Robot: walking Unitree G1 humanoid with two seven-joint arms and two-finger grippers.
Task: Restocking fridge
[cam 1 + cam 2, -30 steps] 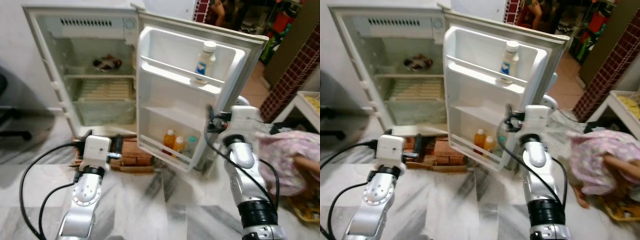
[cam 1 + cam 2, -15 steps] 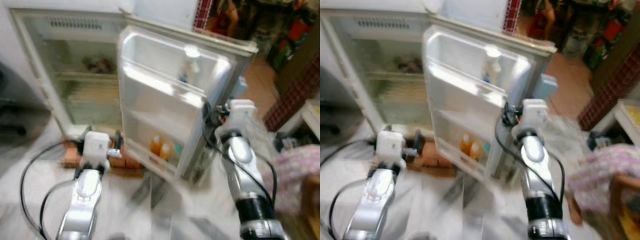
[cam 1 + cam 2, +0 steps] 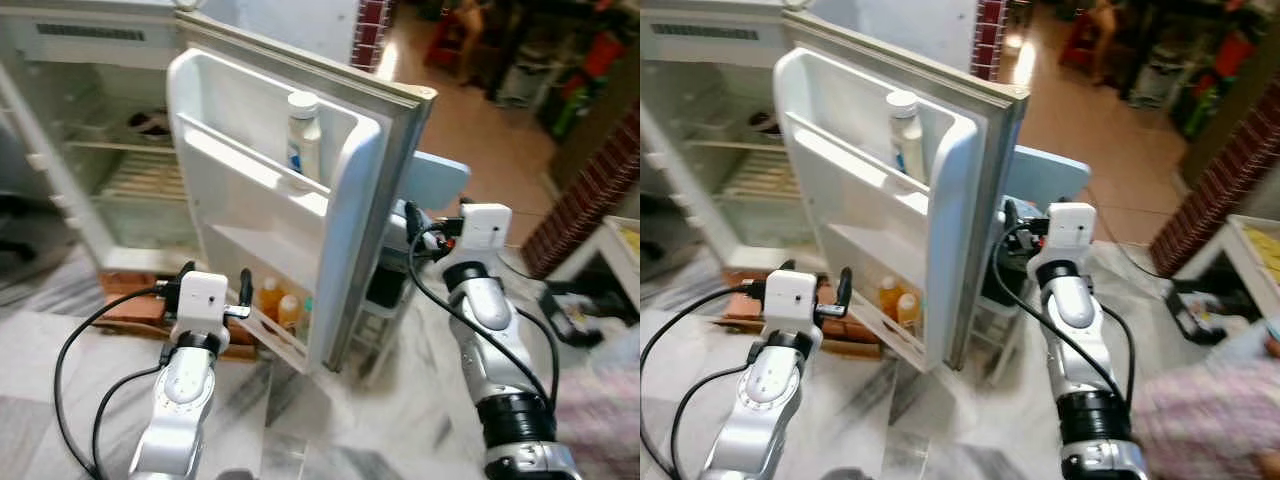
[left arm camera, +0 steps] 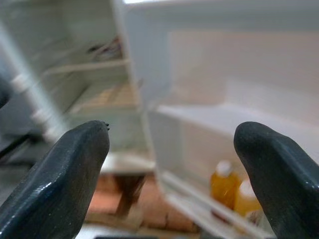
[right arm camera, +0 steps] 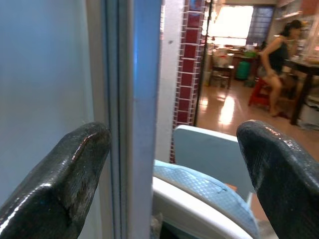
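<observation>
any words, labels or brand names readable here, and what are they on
None can be read.
White plastic bottle on the open fridge door's upper shelf: a blue label, print too blurred to read.
Two orange bottles on the door's bottom shelf: no legible label.
White fridge door and its blue outer face: no visible lettering.

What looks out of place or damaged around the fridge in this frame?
Nothing looks spilled or broken. One oddity: the fridge stands on bricks instead of the floor. Its door is open, with a white bottle upright on the upper shelf and orange bottles below.
</observation>
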